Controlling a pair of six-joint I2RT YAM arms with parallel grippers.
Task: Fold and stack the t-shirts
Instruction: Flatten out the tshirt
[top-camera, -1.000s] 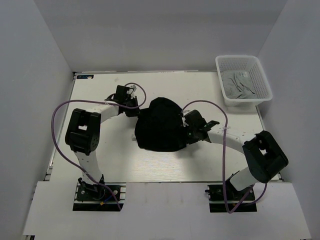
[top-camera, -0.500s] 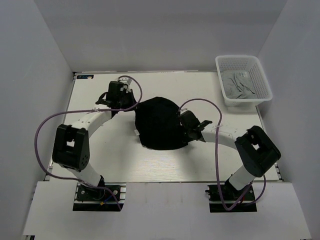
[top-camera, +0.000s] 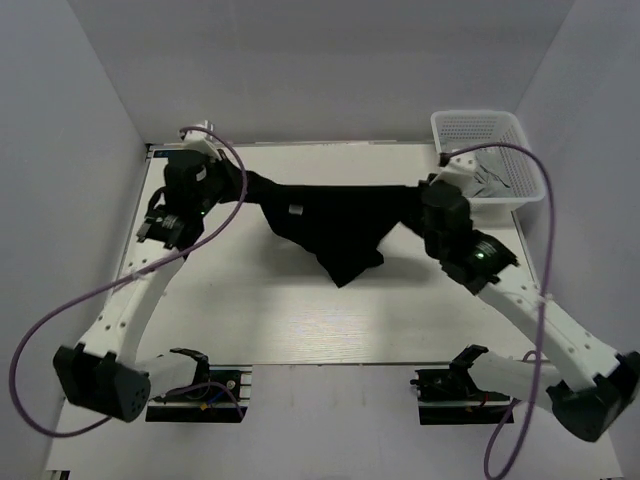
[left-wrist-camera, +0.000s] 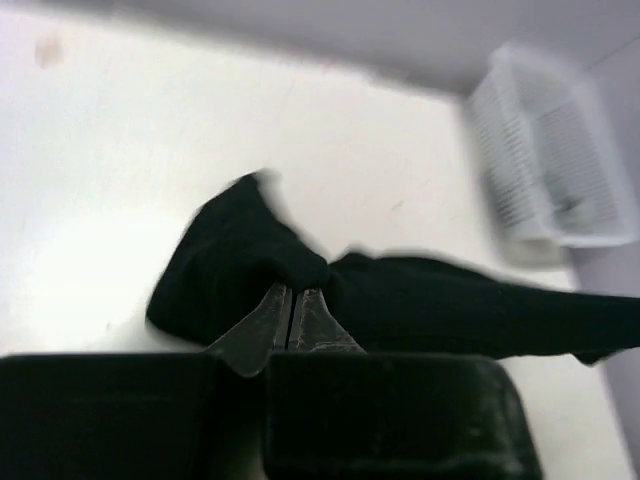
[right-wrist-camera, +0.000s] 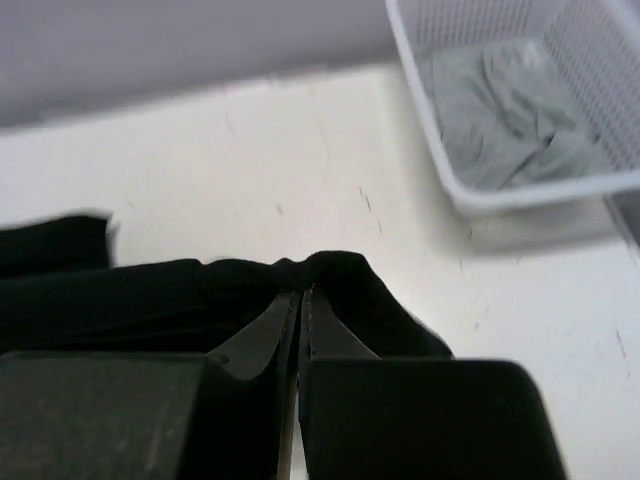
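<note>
A black t-shirt hangs stretched between both arms above the middle of the table, its lower part sagging to a point. My left gripper is shut on the shirt's left end; in the left wrist view the cloth bunches over the closed gripper. My right gripper is shut on the right end, and in the right wrist view the black t-shirt drapes over the closed gripper. A light grey t-shirt lies crumpled in the basket, also in the right wrist view.
A white mesh basket stands at the back right corner of the table, seen also in the right wrist view and blurred in the left wrist view. White walls close in on three sides. Purple cables loop from both arms.
Both arms have risen and swung apart toward the back, lifting the black shirt off the table and stretching it wide. The right gripper closed on it.
</note>
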